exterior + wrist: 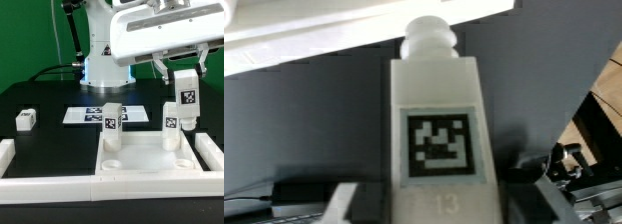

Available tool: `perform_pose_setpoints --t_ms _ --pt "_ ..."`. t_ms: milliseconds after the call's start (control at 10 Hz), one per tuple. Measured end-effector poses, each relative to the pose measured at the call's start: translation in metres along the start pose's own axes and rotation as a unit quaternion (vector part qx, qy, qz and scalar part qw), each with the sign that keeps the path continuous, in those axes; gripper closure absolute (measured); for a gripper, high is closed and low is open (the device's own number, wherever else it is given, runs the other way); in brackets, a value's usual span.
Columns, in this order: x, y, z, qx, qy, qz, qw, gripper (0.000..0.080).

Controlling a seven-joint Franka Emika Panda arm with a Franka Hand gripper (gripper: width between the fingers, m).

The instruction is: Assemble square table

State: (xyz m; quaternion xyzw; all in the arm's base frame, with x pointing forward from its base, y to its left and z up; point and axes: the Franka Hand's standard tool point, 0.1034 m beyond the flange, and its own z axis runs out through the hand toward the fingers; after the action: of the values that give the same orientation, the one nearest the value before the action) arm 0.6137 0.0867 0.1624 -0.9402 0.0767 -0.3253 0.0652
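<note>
On the black table, at the front, lies the big white square tabletop (140, 152), with white rails (40, 183) around it. Above its corner on the exterior view's right hangs the claw (182, 72). A tall leg (186, 97) stands up straight between its fingers. That leg fills the wrist view, with its tag facing us and a round peg on one end. We can tell the claw is pinching the leg, not just spread around it.

Two more are upright on the tabletop: one leg (112, 120) on the exterior view's left, and a second leg (170, 122) just beside the tall leg. The last leg (25, 120) lies alone, well apart, on the exterior view's left.

We think the job now is to fit the tall leg into a corner hole. To do it well, we should keep it straight, line it up right over the hole, go down slowly, and not bump its neighbour.
</note>
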Motion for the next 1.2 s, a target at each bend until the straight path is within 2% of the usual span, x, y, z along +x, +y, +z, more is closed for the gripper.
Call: perform_pose_setpoints --t_ms 100,200,300,400,700,800,900,1200 --pt "-0.001 0.004 0.001 -0.003 0.002 -0.009 1.0 0.0509" --pt "-0.017 0.025 0.012 -0.023 0.005 -0.043 0.999 0.0509" --pt "-0.024 0.028 0.021 -0.032 -0.007 -0.062 0.998 0.0509" --pt "-0.028 0.03 0.024 -0.036 -0.01 -0.075 0.996 0.0509" --pt "-0.033 0.028 0.025 -0.034 -0.02 -0.074 0.996 0.0509" --pt "-0.04 0.017 0.027 -0.028 -0.022 -0.08 0.996 0.0509" --pt "-0.042 0.012 0.028 -0.026 -0.024 -0.084 0.996 0.0509" --pt "-0.039 0.01 0.036 -0.025 -0.024 -0.084 0.996 0.0509"
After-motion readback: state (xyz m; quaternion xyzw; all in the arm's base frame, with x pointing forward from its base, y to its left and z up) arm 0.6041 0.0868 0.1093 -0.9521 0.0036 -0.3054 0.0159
